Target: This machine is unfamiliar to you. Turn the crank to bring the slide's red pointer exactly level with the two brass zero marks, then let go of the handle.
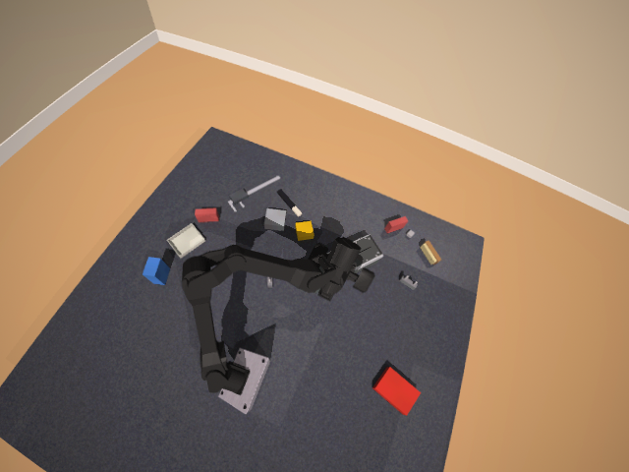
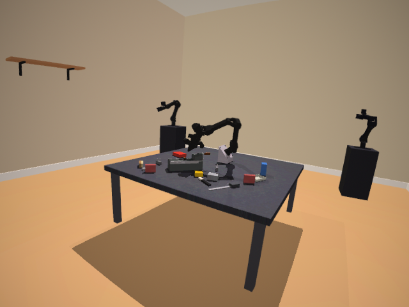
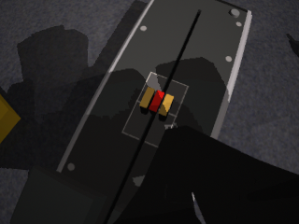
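My pincer (image 3: 193, 196) is closed narrow, holding nothing, low in the wrist view. The red pointer (image 3: 157, 101) sits in the middle of the frame, between the two brass marks (image 3: 167, 105). I judge it level, so I should back away without touching the machine (image 3: 187, 44).

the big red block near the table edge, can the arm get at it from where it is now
Probably yes: the red block lies alone with bare table around it, fairly near the base. The gripper is shut and empty.
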### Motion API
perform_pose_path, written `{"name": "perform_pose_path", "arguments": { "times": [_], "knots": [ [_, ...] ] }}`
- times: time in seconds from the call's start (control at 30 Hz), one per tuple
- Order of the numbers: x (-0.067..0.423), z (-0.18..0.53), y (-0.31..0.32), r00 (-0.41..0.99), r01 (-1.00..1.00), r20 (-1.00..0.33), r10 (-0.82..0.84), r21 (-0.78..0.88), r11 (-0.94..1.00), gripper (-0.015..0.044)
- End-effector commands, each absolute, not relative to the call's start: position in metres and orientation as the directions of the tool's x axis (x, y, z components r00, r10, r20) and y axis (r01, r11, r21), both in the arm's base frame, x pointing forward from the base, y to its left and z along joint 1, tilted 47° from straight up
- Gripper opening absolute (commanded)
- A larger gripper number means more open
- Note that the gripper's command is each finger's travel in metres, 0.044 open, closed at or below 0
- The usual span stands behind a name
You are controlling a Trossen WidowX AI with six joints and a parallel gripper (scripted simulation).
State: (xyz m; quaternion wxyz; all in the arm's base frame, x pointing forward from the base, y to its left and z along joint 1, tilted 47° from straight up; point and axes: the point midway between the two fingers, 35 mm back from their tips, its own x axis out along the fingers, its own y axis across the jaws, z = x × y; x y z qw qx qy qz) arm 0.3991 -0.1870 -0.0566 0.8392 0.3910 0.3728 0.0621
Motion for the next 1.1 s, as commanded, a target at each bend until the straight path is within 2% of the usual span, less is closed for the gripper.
{"name": "perform_pose_path", "arguments": {
  "times": [0.0,0.07,0.63,0.87,1.07],
  "knots": [
    [0.399,-0.057,-0.187,0.714,0.187,-0.577,0.396,0.702,0.687,0.0000],
    [0.399,-0.057,-0.187,0.714,0.187,-0.577,0.396,0.702,0.687,0.0000],
    [0.399,-0.051,-0.194,0.714,0.188,-0.578,0.395,0.702,0.687,0.0440],
    [0.397,-0.018,-0.228,0.713,0.188,-0.579,0.395,0.701,0.688,0.0440],
    [0.396,-0.015,-0.231,0.714,0.188,-0.579,0.395,0.701,0.688,0.0440]
  ]
}}
